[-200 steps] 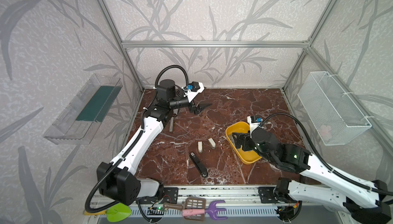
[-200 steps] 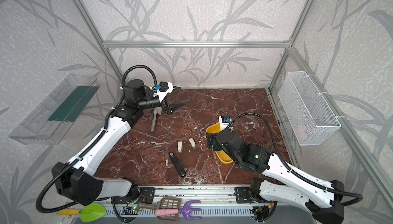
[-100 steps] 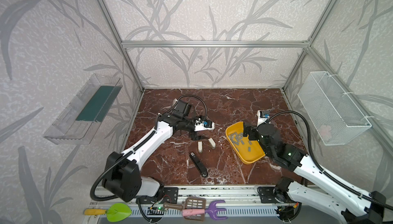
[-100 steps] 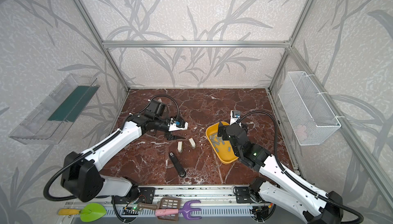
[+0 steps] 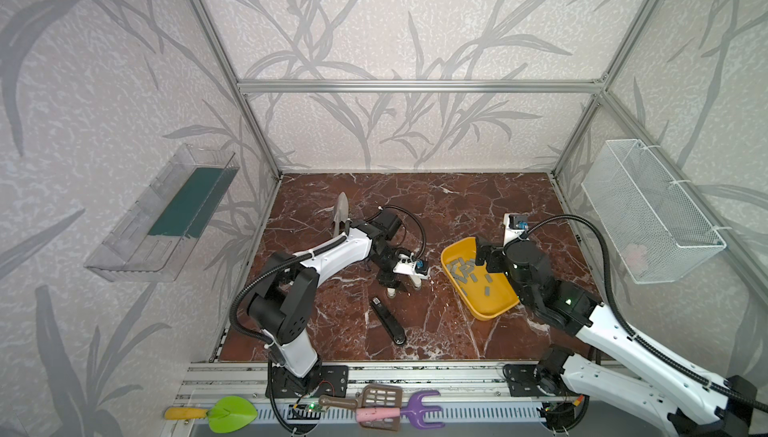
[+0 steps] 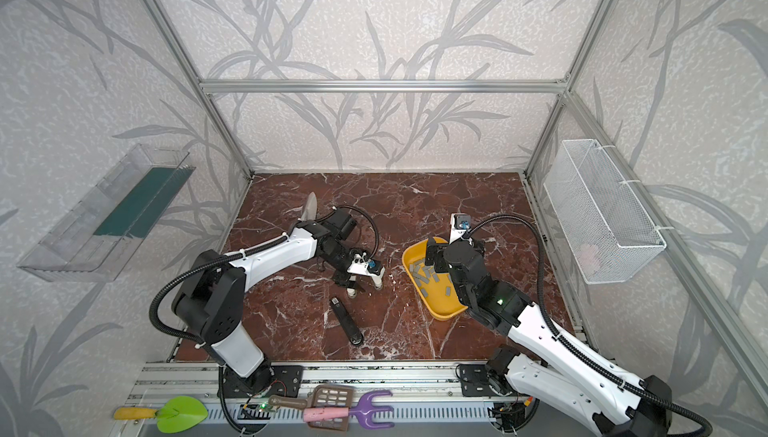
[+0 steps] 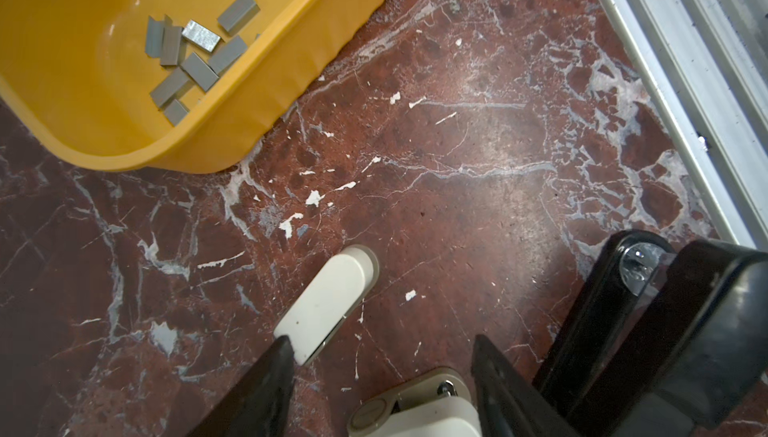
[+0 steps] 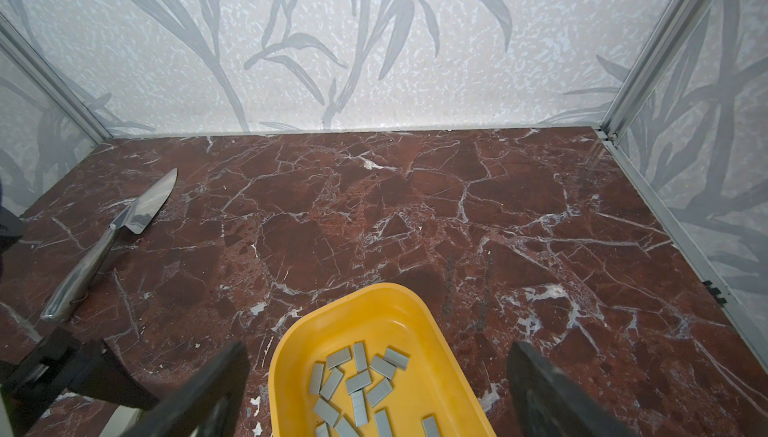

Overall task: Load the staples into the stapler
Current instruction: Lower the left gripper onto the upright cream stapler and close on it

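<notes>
The black stapler (image 5: 387, 322) (image 6: 345, 321) lies flat on the marble near the front; its end (image 7: 665, 331) shows in the left wrist view. Grey staples (image 5: 467, 271) (image 6: 428, 275) (image 8: 357, 385) (image 7: 191, 52) lie loose in the yellow tray (image 5: 490, 314) (image 6: 444, 314) (image 8: 353, 293). My left gripper (image 5: 392, 287) (image 7: 382, 341) is low over the floor and open, straddling one cream-white block (image 7: 415, 410). One fingertip sits at the end of a second block (image 7: 328, 302). My right gripper (image 5: 482, 254) (image 8: 378, 352) hangs wide open over the tray's far end, holding nothing.
A grey metal trowel (image 5: 340, 210) (image 8: 108, 244) lies at the back left behind the left arm. A wire basket (image 5: 648, 210) hangs on the right wall and a clear shelf (image 5: 166, 214) on the left. The front rail (image 5: 374, 376) borders the floor.
The left arm swung from the back left down to the cream blocks in the middle, and its jaws narrowed somewhat. The right gripper shifted slightly toward the tray's far end, still open.
</notes>
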